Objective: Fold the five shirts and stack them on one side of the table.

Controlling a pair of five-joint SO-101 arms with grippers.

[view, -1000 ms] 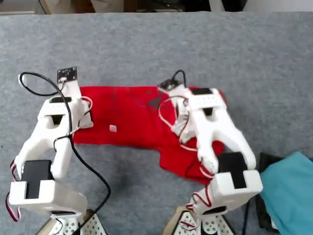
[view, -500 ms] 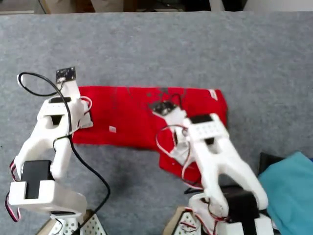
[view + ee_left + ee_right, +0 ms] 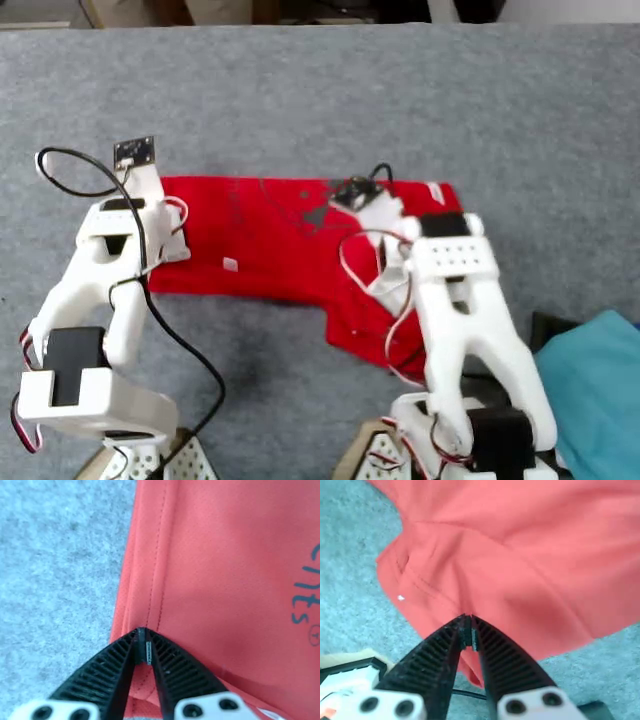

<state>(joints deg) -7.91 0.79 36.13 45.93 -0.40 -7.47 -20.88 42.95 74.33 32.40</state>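
High view: the red shirt (image 3: 270, 240) lies spread across the middle of the grey surface (image 3: 400, 90), a long band with one lobe sagging toward the arms' bases. The right arm (image 3: 460, 300) covers much of its right half. The left arm (image 3: 105, 270) sits over its left edge, so the outline there is hard to trace.

The left wrist view adds the cloth's fine mesh weave, a double-stitched hem running along the edge, and dark lettering (image 3: 305, 595) cut off at the frame. The left tool (image 3: 142, 635) has its ribbed black fingers drawn together, tips meeting right at that hem. Whether any fabric is caught between them I cannot make out.

The right wrist view shows softer, rumpled folds and a curved seam. The right tool (image 3: 468, 625) is also closed tip to tip against the red cloth, and a pinch is equally unclear.

From above again, a small white tag (image 3: 231, 263) shows on the shirt. The surface looks like coarse felt, and a black cable (image 3: 180, 340) loops over it beside the left arm. A teal cloth (image 3: 595, 380) is cropped by the right edge.
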